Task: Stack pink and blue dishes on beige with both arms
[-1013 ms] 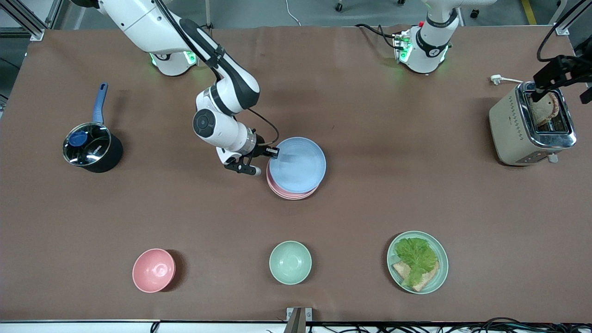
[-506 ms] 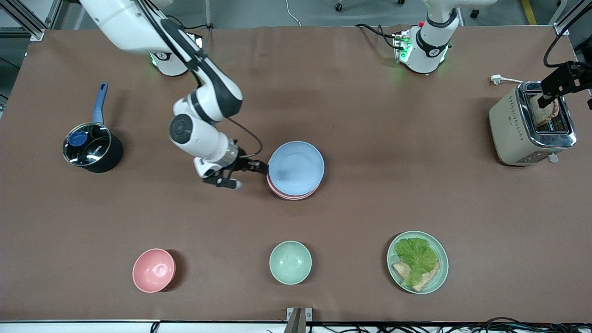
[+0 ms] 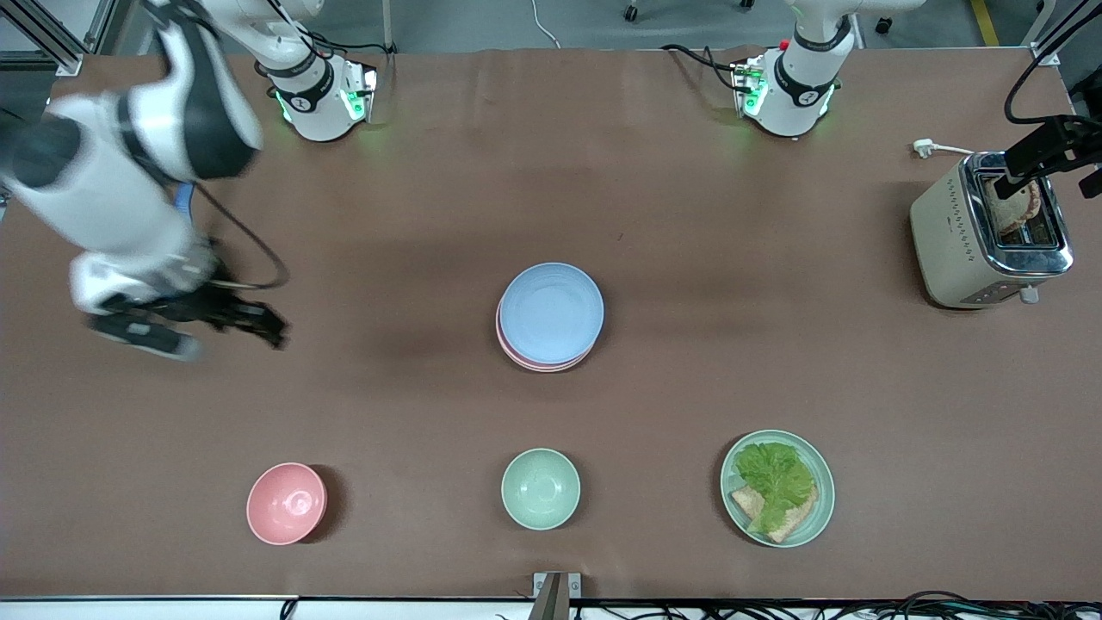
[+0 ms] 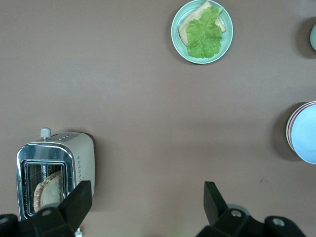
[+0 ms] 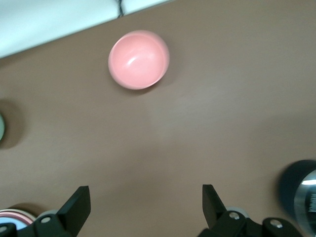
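Observation:
The light blue plate [image 3: 552, 312] lies on top of a stack in the middle of the table. Under it the pale pink plate [image 3: 534, 363] shows only as a rim. The beige plate can be made out beneath these two as a pale rim. The left wrist view catches the blue plate [image 4: 307, 134] at its edge. My right gripper [image 3: 258, 325] hangs open and empty over bare table toward the right arm's end, well apart from the stack. In its own view the right gripper [image 5: 144, 197] has nothing between its fingers. My left gripper [image 3: 1046, 172] waits open over the toaster [image 3: 973, 237].
A pink bowl [image 3: 287, 503], a mint-green bowl [image 3: 541, 488] and a mint-green plate [image 3: 728, 482] with lettuce and bread stand nearest the front camera. The dark pot [image 5: 301, 190] sits by the right gripper, mostly hidden by the arm in the front view.
My right gripper has let go of the blue plate, which now rests on the pink one. The right arm has swung away toward its own end of the table.

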